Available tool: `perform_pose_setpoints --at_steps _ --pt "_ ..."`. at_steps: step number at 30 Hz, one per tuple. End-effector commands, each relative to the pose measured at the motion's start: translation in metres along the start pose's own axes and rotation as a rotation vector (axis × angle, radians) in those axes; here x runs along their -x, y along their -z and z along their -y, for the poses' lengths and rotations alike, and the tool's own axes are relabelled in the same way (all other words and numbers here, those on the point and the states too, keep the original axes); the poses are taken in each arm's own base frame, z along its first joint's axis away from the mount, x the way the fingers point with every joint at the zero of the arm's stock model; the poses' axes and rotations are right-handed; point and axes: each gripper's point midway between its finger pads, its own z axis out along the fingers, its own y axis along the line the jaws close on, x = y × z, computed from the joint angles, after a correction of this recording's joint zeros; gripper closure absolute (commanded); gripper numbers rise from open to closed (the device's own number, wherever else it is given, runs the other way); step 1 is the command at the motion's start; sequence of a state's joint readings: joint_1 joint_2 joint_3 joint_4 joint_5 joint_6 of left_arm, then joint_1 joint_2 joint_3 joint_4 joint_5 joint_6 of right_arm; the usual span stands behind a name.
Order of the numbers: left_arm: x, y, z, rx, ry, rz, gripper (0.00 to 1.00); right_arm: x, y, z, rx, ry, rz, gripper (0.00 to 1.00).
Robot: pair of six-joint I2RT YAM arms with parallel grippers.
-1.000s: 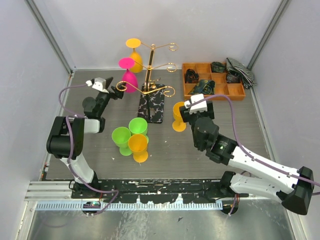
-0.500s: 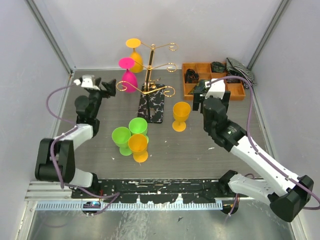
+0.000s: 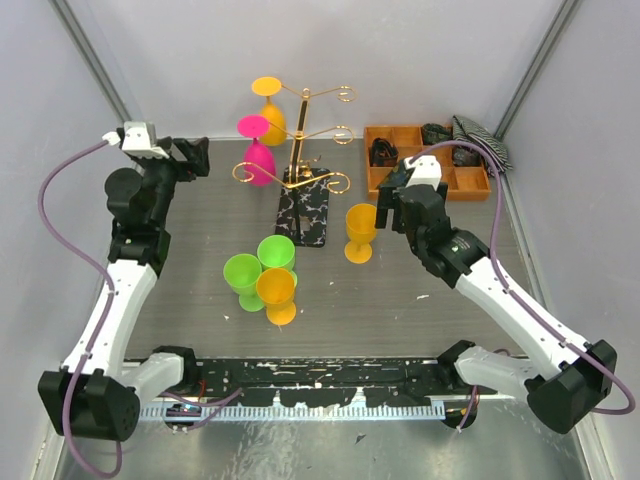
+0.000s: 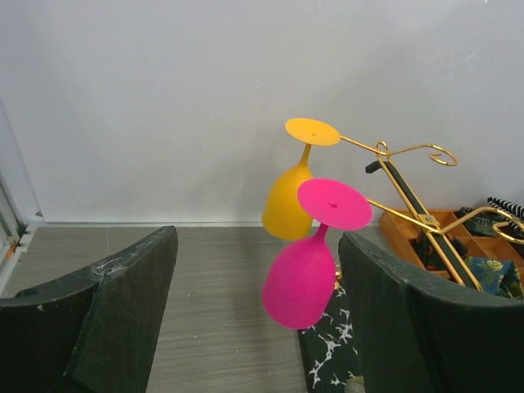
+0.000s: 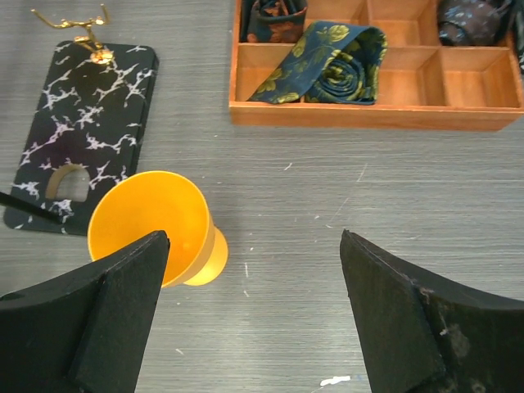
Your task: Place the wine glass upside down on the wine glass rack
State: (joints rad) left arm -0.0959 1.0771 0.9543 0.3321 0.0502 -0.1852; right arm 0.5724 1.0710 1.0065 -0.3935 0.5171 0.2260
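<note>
The gold wine glass rack (image 3: pixel 300 140) stands on its black speckled base (image 3: pixel 305 212) at the back centre. A pink glass (image 3: pixel 258 160) and an orange glass (image 3: pixel 270 115) hang upside down on its left arms; both also show in the left wrist view, pink (image 4: pixel 303 274) and orange (image 4: pixel 288 209). My left gripper (image 3: pixel 195 158) is open and empty, raised to the left of the pink glass. Another orange glass (image 3: pixel 361 232) stands upright right of the base. My right gripper (image 3: pixel 385 212) is open just right of and above it, and the glass (image 5: pixel 155 221) sits by its left finger.
Two green glasses (image 3: pixel 242 278), (image 3: pixel 276 255) and an orange one (image 3: pixel 278 295) stand together at the front centre. An orange compartment tray (image 3: pixel 425 160) with rolled ties sits at the back right, with striped cloth behind it. Grey walls enclose the table.
My left arm rose and drew back to the left, away from the pink glass. My right arm sank a little and still hovers beside the upright orange glass.
</note>
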Motion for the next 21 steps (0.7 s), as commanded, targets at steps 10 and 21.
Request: perform_pose_setpoints --at_steps 10,21 --pt "0.009 0.030 0.019 -0.066 0.027 -0.108 0.10 -0.007 -0.019 -0.034 0.096 -0.068 -0.096 0.11" --pt "-0.002 0.033 0.020 -0.078 0.039 -0.136 0.10 -0.015 -0.057 -0.036 0.054 -0.051 -0.136 0.16"
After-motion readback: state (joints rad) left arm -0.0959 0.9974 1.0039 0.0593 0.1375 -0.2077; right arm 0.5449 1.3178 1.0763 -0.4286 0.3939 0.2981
